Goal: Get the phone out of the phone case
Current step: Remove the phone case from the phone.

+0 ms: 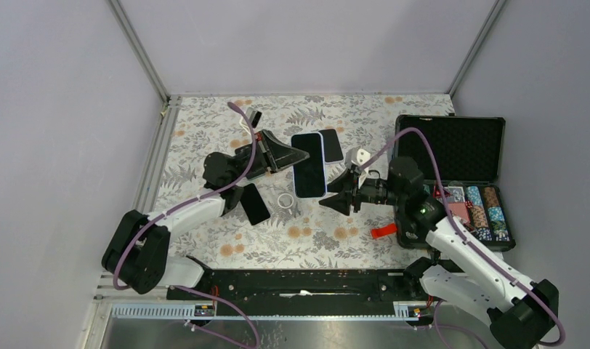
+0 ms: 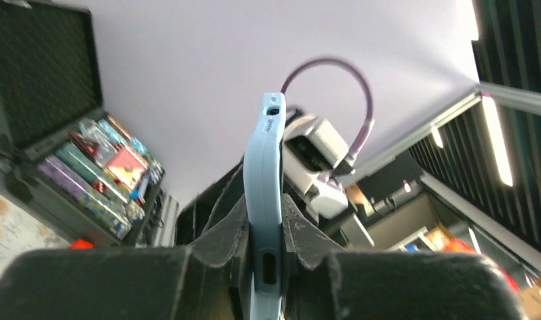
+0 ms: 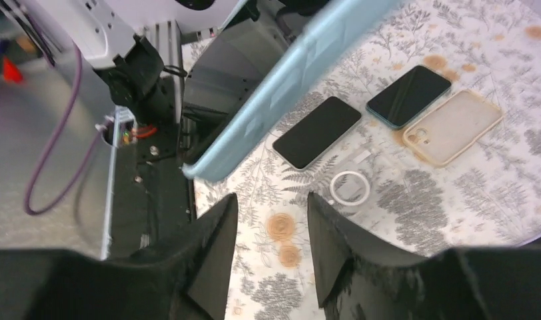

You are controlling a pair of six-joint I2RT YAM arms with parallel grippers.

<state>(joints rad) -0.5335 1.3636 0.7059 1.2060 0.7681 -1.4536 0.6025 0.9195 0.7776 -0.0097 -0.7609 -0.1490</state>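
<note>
Above the middle of the desk (image 1: 197, 131), the left claw (image 2: 264, 223) is clamped on the light blue phone case (image 2: 263, 167). It holds the case lifted with the phone (image 1: 309, 163) still seated inside, probably to steady it for the other arm. Just right of its near end, the right claw (image 1: 341, 198) stands wide and holds nothing, likely placed to pry the case rim.

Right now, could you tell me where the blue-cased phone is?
In the top view, the blue-cased phone is raised over the table centre, its left edge clamped by the left gripper, the open right gripper by its near right corner.
</note>
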